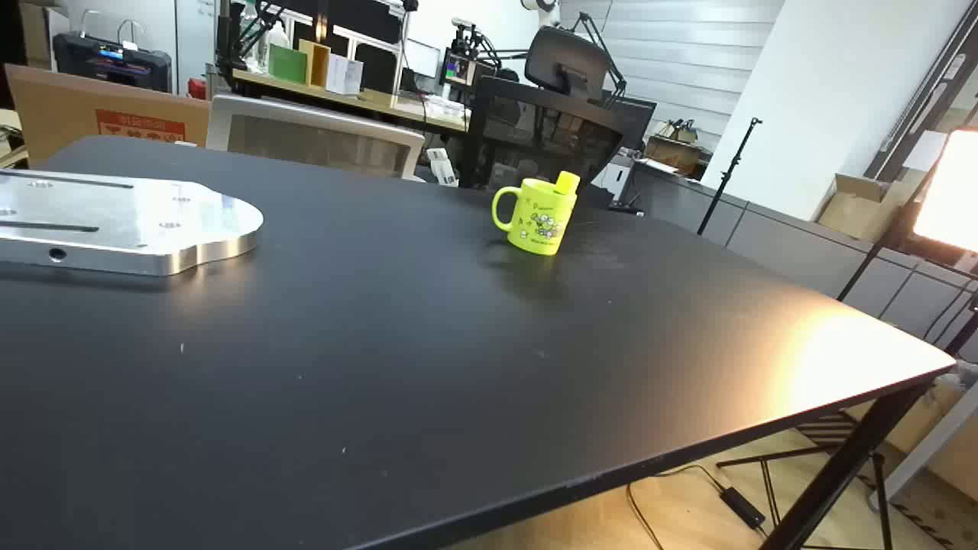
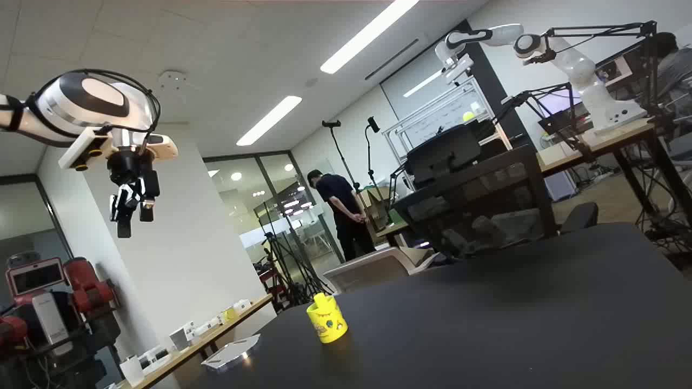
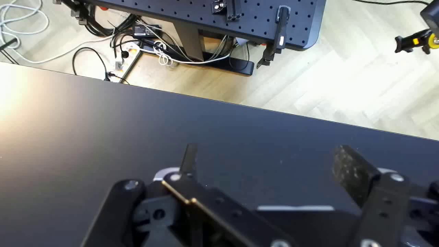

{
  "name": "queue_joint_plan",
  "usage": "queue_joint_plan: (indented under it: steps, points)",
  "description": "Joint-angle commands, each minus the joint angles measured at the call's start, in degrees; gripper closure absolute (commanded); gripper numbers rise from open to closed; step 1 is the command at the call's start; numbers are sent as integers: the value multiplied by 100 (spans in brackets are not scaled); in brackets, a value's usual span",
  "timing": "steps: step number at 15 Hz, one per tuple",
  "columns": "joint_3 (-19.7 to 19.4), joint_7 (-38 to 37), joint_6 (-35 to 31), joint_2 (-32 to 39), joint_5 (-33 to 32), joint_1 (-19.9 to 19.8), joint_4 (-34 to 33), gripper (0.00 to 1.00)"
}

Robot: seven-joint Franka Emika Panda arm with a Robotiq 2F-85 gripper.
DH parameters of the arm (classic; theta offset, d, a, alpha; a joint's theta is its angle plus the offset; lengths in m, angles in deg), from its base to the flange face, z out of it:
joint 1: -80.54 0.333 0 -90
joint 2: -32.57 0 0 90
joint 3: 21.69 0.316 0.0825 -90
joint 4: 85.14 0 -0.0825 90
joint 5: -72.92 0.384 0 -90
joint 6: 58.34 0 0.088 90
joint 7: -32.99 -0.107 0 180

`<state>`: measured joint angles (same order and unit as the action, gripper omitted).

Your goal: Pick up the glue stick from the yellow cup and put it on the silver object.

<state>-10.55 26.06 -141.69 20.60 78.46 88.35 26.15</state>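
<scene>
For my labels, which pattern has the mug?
The mug shows small printed figures and dark lettering on yellow-green, best in an exterior view.

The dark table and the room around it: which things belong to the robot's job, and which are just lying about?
Part of the job:
yellow cup
glue stick, poking out of the cup
silver plate, lying flat
gripper, open

Just around:
mesh-backed chair
red-labelled cardboard box
lit lamp
small black adapter

dark table [image 1: 382, 367], yellow cup [image 1: 539, 219] upright on it, silver object [image 1: 134, 212] flat, well apart
</scene>
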Motion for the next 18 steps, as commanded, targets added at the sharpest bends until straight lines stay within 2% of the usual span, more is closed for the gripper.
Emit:
queue_joint_plan:
  steps: [1, 10, 15, 18]
  points:
    - [-29, -8, 2, 12, -6, 35, -13, 0]
    - [-29, -5, -1, 12, -6, 35, -13, 0]
    - [-131, 542, -468, 364, -726, -42, -141, 0]
    - [-311, 1012, -925, 761, -928, -132, -322, 0]
